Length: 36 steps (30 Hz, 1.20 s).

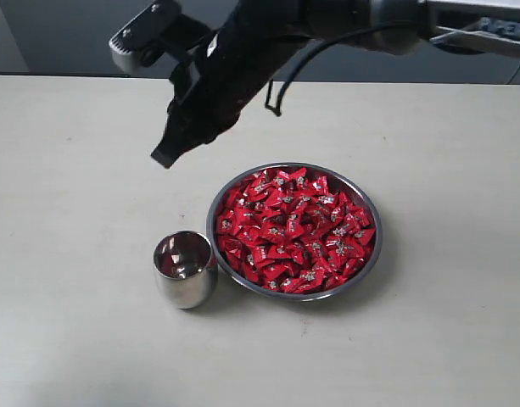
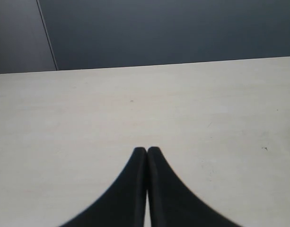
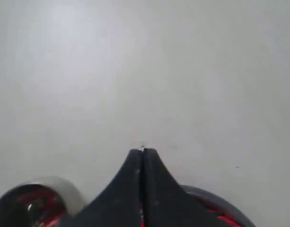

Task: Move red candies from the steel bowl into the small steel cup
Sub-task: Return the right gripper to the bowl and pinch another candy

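We see the right arm [image 1: 243, 51] stretched leftward, the right gripper [image 1: 164, 158] tilted down, jaws together; the left gripper [image 2: 147, 150] seems closed too, its 2 fingers [image 2: 128, 194] touching.

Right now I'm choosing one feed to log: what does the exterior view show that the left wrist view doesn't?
Only the exterior view: the steel bowl full of red candies, the small steel cup beside it, and the right gripper above the table. Only the left wrist view: the left gripper, jaws shut. Both: the pale table and a dark backdrop.
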Tool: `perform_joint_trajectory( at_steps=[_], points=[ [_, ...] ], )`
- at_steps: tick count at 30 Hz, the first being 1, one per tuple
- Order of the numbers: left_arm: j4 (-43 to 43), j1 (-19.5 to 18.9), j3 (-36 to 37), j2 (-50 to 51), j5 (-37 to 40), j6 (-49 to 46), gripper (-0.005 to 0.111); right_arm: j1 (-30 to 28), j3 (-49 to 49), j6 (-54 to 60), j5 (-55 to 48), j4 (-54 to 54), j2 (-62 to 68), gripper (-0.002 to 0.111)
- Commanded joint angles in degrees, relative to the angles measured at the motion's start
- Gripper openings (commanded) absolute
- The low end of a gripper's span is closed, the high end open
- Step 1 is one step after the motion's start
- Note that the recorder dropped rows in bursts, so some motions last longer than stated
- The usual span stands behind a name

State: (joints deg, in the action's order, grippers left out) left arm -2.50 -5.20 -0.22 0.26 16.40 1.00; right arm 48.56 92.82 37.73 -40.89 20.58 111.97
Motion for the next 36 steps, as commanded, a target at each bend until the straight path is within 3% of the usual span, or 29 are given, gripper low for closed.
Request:
perform_joint_trajectory(
  at_steps=[1,5,15,27,36],
  points=[
    [-0.1,0.4,0.2,-0.3,-0.1,0.1,0.0,-2.6,-11.1,-0.9,14.0,0.6,-8.0,-0.001],
    [-0.1,0.4,0.2,-0.3,-0.1,0.1,0.0,-5.6,-22.0,-2.0,23.8,1.2,-14.5,-0.001],
    [-0.1,0.4,0.2,-0.3,-0.1,0.1,0.0,-13.7,-34.8,-3.4,24.8,1.9,-19.2,-0.001],
    [-0.1,0.4,0.2,-0.3,-0.1,0.1,0.0,-14.2,-35.6,-6.0,21.9,0.8,-13.2,-0.001],
    [-0.1,0.4,0.2,-0.3,-0.1,0.1,0.0,-14.2,-26.6,-10.9,7.5,2.2,-3.8,-0.001]
  ],
)
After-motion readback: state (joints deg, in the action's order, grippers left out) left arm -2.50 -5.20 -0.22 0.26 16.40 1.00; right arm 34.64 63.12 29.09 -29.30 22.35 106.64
